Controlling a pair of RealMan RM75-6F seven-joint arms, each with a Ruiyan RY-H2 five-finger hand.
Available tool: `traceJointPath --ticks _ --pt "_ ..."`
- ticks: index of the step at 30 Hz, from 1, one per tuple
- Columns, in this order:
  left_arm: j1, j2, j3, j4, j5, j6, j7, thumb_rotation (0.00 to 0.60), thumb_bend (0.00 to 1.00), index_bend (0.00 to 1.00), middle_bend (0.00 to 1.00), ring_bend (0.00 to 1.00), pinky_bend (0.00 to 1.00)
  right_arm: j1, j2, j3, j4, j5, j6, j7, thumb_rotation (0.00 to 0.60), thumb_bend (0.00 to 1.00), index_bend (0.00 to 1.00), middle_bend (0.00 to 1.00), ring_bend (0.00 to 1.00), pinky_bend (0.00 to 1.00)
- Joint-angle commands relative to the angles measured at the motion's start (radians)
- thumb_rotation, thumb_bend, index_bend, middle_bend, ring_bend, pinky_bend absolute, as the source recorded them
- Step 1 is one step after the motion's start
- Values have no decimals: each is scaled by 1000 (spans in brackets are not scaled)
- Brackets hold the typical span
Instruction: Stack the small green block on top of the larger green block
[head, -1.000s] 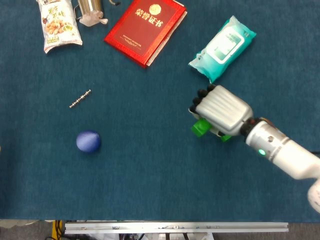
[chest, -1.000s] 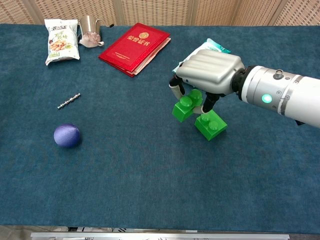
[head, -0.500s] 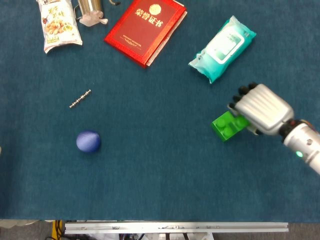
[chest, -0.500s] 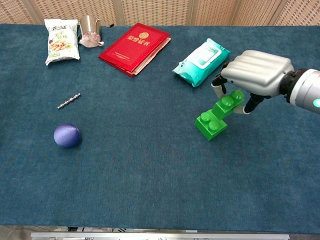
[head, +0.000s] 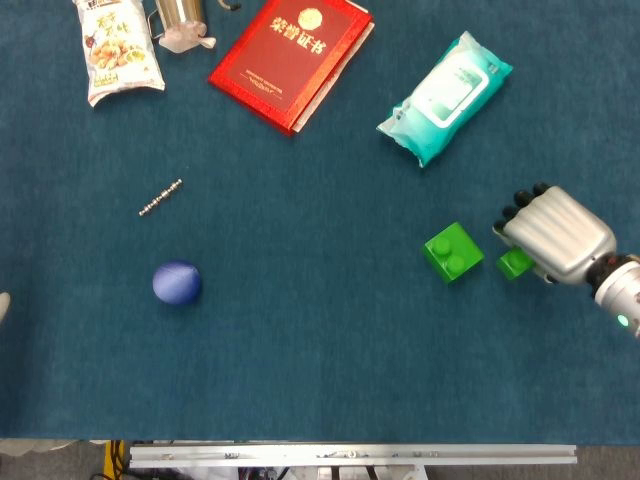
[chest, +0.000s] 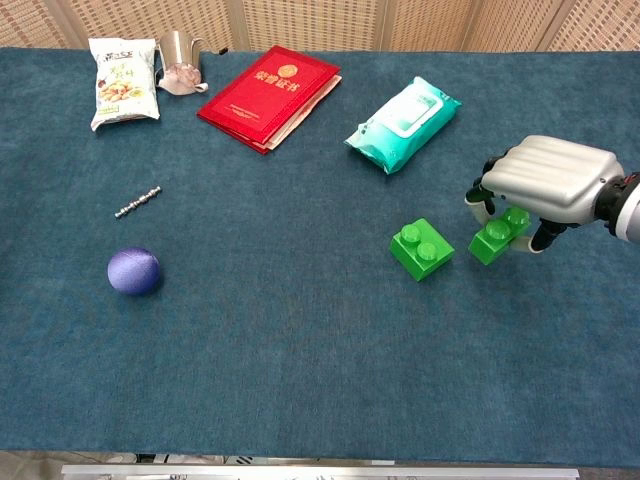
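The larger green block (head: 453, 252) (chest: 421, 249) lies alone on the blue table, studs up. To its right, my right hand (head: 555, 236) (chest: 548, 183) arches over the small green block (head: 515, 263) (chest: 497, 237) and holds it between its fingers, tilted, low over the cloth. A small gap separates the two blocks. Only a tip of my left hand shows, at the left edge of the head view.
A teal wipes pack (head: 444, 96) lies behind the blocks and a red booklet (head: 290, 58) at the back centre. At the back left are a snack bag (head: 118, 50) and a metal cup (head: 180, 15). A bead chain (head: 160, 197) and a blue ball (head: 177, 283) lie at the left.
My right hand has carried the small green block from left of the larger block, over it, to its right side, and lowered. The larger block stayed put.
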Motion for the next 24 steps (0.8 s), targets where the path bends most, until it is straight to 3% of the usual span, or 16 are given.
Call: traceJointPath --ticks 1,24 --pt "2 1 0 0 -1 2 -3 600 218 50 124 112 115 -7 -19 1 16 3 -13 -23 600 244 585 470 298 349" --pt "14 -1 1 24 -5 18 -36 600 218 50 124 112 115 -2 -203 95 140 131 -15 -184 600 245 585 470 300 349"
